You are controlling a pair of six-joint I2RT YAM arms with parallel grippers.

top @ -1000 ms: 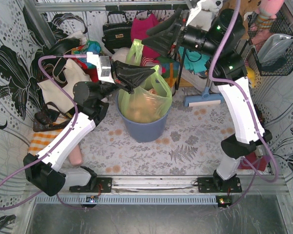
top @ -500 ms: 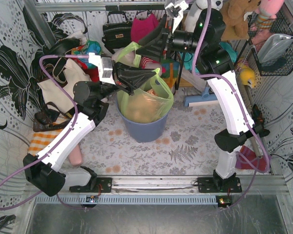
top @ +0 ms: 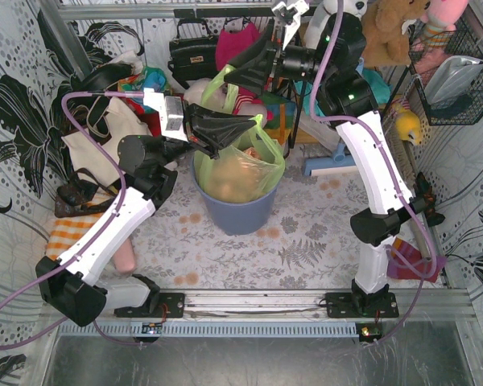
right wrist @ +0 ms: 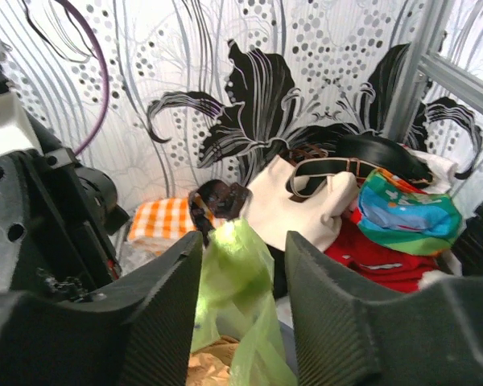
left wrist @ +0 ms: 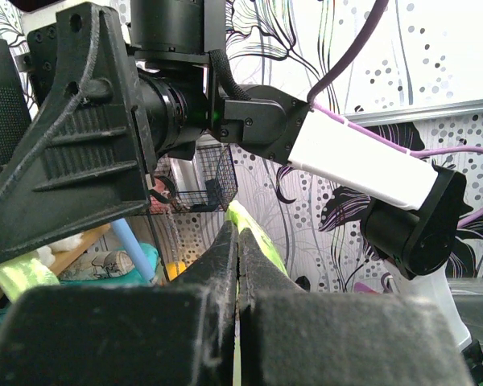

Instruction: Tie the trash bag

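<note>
The trash bag (top: pixel 240 165) is light green and translucent, with tan paper inside, and sits in the blue-grey bin (top: pixel 235 213). My left gripper (top: pixel 253 123) is shut on the bag's right handle, a thin green strip between the pads in the left wrist view (left wrist: pixel 259 237). My right gripper (top: pixel 232 71) is open, and its jaws stand on either side of the bag's raised far handle (top: pixel 221 87). In the right wrist view the handle (right wrist: pixel 240 269) hangs loose between the open fingers (right wrist: pixel 165 297), touching neither that I can see.
Bags crowd the back: a black handbag (top: pixel 191 50), a cream tote (top: pixel 105 137), a red bag (top: pixel 235 40). An orange checked cloth (top: pixel 68 233) lies at the left. A blue brush head (top: pixel 334 166) lies right of the bin. A wire basket (top: pixel 459 76) hangs at the right.
My right arm has swung left and brought its open gripper around the bag's far handle. My left gripper has held the right handle in place.
</note>
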